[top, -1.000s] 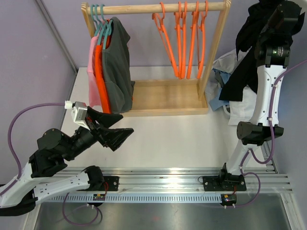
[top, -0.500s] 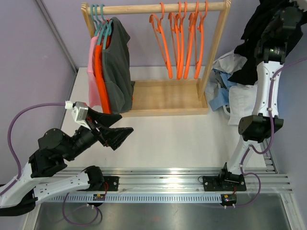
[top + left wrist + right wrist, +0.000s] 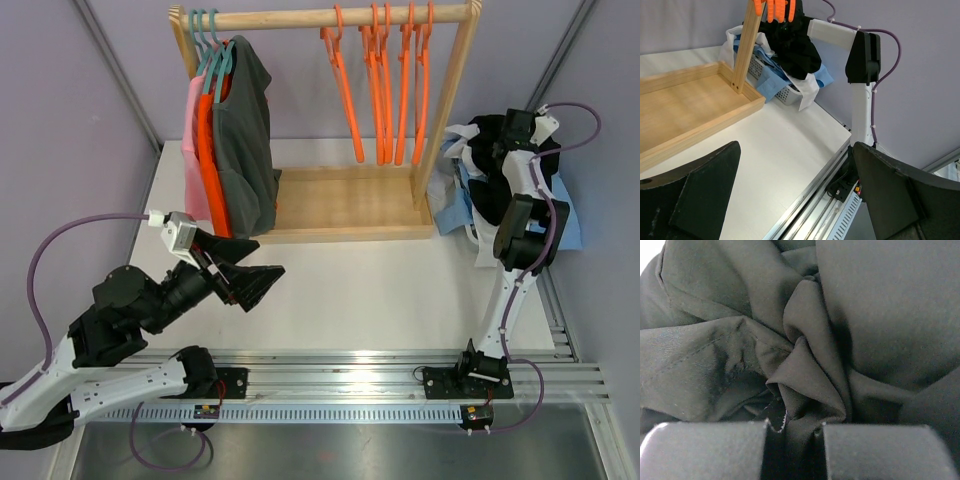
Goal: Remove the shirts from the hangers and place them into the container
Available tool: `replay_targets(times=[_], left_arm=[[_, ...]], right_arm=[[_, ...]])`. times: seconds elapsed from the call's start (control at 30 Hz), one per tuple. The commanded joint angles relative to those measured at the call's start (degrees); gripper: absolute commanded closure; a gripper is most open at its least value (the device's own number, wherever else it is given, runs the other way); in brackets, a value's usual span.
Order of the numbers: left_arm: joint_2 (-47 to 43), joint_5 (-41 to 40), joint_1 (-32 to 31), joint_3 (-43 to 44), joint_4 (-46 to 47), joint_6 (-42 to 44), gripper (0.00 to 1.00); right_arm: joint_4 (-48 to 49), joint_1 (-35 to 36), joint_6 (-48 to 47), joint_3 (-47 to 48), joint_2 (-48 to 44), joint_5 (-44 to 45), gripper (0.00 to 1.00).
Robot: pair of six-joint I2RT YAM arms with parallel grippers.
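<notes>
Wooden rack (image 3: pixel 345 203) w/ flat tray base sits at back of white desk (image 3: pixel 380 290); purple walls (image 3: pixel 60 120) around, 1 metal rail (image 3: pixel 350 365) along near edge.

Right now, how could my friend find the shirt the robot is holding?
Find the wooden rack; just past its post on the right-hand side sits the container, heaped with clothes. On top of that heap lies the black shirt, pinched in the right gripper. It is the only black piece there, over light blue fabric and white fabric.
</notes>
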Motion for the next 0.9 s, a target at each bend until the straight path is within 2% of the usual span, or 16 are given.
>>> replay_targets(times=[0.0, 0.17, 0.23, 0.27, 0.3, 0.33, 0.4, 0.5, 0.6, 0.67, 0.7, 0.83, 0.87], left_arm=[[0.3, -0.1, -0.2, -0.4, 2.6, 0.2, 0.01], [-1.3, -0.1, -0.2, -1.9, 2.9, -0.6, 0.01], [-1.5, -0.1, -0.2, -2.1, 2.9, -0.8, 0.01], [-1.7, -0.4, -0.2, -2.2, 2.8, -0.8, 0.01], [-1.9, -0.4, -0.2, -2.1, 2.7, -0.7, 0.01], [-1.9, -0.4, -0.2, -2.0, 2.5, -0.6, 0.01], [-2.0, -0.6, -0.2, -1.7, 2.3, -0.5, 0.01], [-2.1, -0.8, -0.2, -1.6, 2.3, -0.2, 0.01], [-2.3, -1.3, -0.2, -1.7, 2.1, 0.1, 0.01], [-2.4, -1.4, -0.2, -1.7, 2.1, 0.3, 0.01], [-2.4, -1.5, -0.2, -1.6, 2.1, 0.3, 0.01], [-2.3, -1.8, -0.3, -1.1, 1.7, 0.7, 0.01], [-2.2, -1.7, -0.3, -0.9, 1.7, 0.7, 0.01]], right_arm=[[-14.8, 0.0, 6.9, -4.9, -2.0, -3.9, 1.0], [-17.1, -0.3, 4.6, -3.5, 0.9, -5.4, 1.0], [-15.7, -0.3, 3.3, -3.1, -0.8, -6.9, 0.87], [-13.5, -0.3, 2.7, -3.1, -3.5, -6.9, 0.73], [-12.0, -0.3, 2.1, -3.1, -5.2, -7.0, 0.49], [-10.4, -0.3, 1.6, -2.8, -7.1, -7.9, 0.36], [-7.1, -0.2, -1.0, -1.3, -11.8, -9.3, 0.03], [-4.9, -0.2, -3.9, 3.5, -16.7, -11.9, 0.01], [-8.9, -0.1, -4.0, 11.3, -19.7, -13.0, 0.01], [-10.0, 0.1, -3.6, 11.1, -24.1, -14.4, 0.0], [-9.7, 0.4, -3.5, 9.9, -26.3, -14.7, 0.0], [-2.2, 3.6, -3.6, -5.9, -41.5, -17.3, 0.01], [0.4, 5.5, -2.4, -8.4, -47.9, -18.0, 0.01]])
